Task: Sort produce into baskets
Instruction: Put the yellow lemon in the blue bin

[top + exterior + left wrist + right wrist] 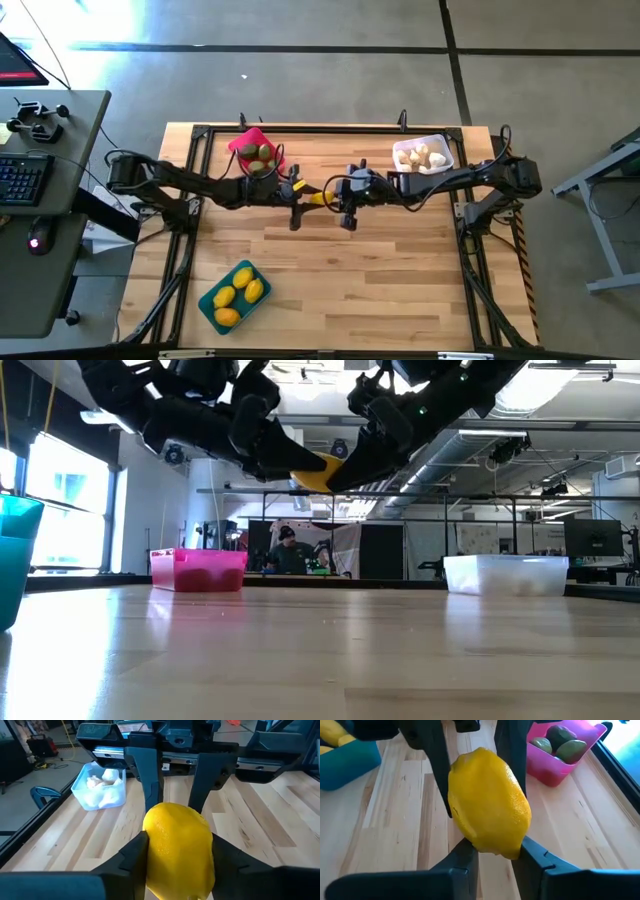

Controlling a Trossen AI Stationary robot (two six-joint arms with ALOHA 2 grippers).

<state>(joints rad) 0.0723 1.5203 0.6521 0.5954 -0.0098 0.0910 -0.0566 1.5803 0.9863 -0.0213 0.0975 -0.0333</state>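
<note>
Yellow lemon (318,196) hangs above the middle of the desk (400,270), held between both arms. The left pincer (177,865) pinches it from one side, and the right pincer (495,857) pinches it from the other. The pink basket (256,153) holds green fruits, the whitish basket (424,156) holds white bulbs, and the teal basket (234,296) holds 4 more lemons near the front edge.

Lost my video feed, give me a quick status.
Left gripper and right gripper both clamped on one yellow lemon, mid-air, handover. Teal basket holds lemons. Nothing in the way.
</note>
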